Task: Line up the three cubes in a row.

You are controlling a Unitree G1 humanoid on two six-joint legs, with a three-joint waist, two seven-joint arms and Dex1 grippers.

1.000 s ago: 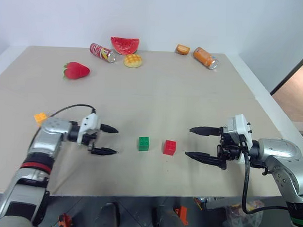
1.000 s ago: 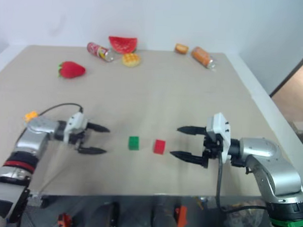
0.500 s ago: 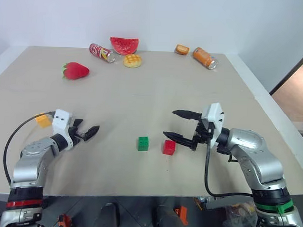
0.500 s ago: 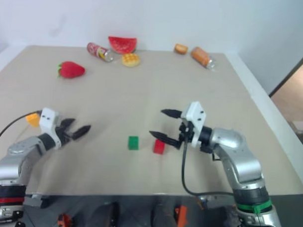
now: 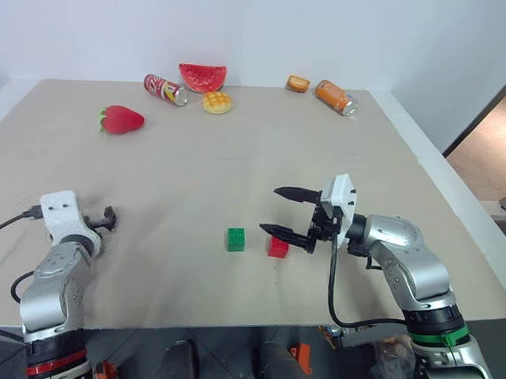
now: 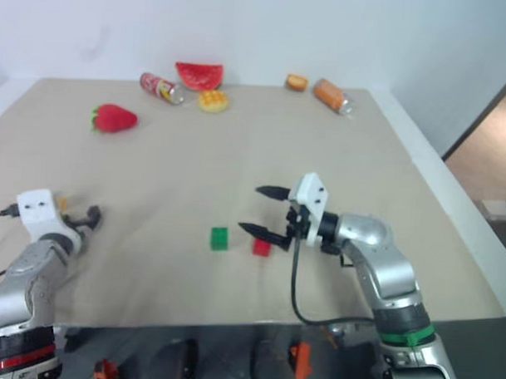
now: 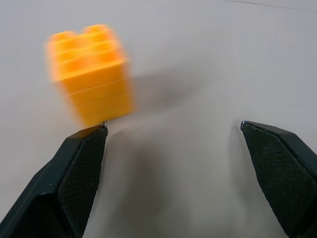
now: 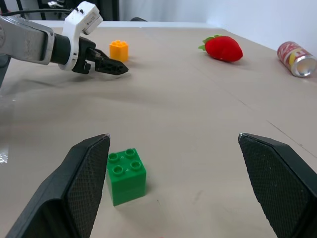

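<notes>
Since a second ago our left claw [image 7: 173, 134] has swung out toward the small orange studded plastic cube [image 7: 90, 73], which lies at its eleven o'clock; wide open and empty, we should centre it before closing.

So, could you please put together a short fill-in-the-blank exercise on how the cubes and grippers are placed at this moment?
1. The green cube sits on the table directly beside the ____ cube.
2. The left gripper faces the ____ cube with its fingers open.
3. The right gripper hovers open over the red cube, holding ____.
4. Far back on the left lies a red toy ____.

Missing words: red; yellow-orange; nothing; strawberry
</notes>
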